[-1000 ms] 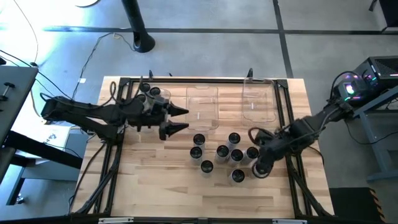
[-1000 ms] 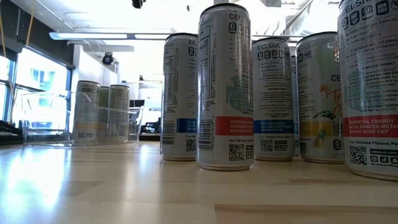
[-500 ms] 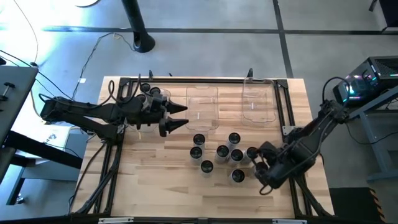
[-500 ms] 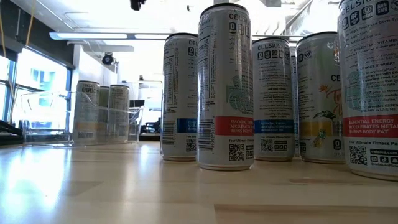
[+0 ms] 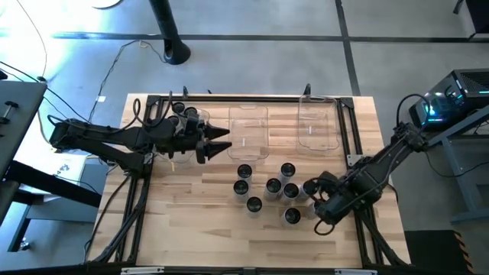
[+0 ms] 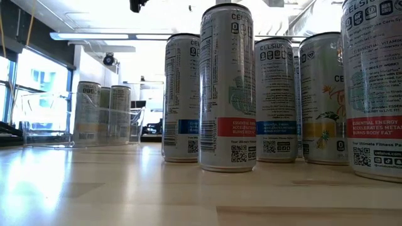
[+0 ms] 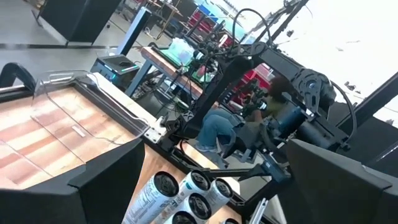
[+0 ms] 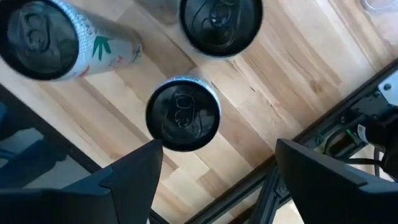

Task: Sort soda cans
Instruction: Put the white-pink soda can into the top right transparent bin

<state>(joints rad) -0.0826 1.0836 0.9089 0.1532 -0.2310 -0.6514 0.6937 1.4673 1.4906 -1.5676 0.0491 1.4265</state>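
Observation:
Several soda cans (image 5: 273, 186) stand upright on their bases in a loose cluster on the wooden table, their printed sides (image 6: 227, 88) filling the low view. My right gripper (image 5: 325, 210) hangs over the cluster's right end, pointing down and open. In its wrist view (image 8: 217, 180) one can's dark top (image 8: 183, 114) lies just ahead of the gap between the fingers, untouched. My left gripper (image 5: 223, 142) hovers level at the far left, open and empty (image 7: 217, 186), pointing toward the table's right edge.
A clear bin (image 5: 187, 118) at the far left holds a few cans (image 6: 100, 113). Two more clear bins (image 5: 248, 131) (image 5: 317, 124) stand along the far edge. A black frame rail (image 5: 353, 137) runs near the right edge; bare wood lies toward the near edge.
My right gripper has swung a little toward the table's near edge and sunk slightly, still pointing down over the cans at the cluster's right end. My left gripper has rolled about its own axis without leaving its place. No can has moved.

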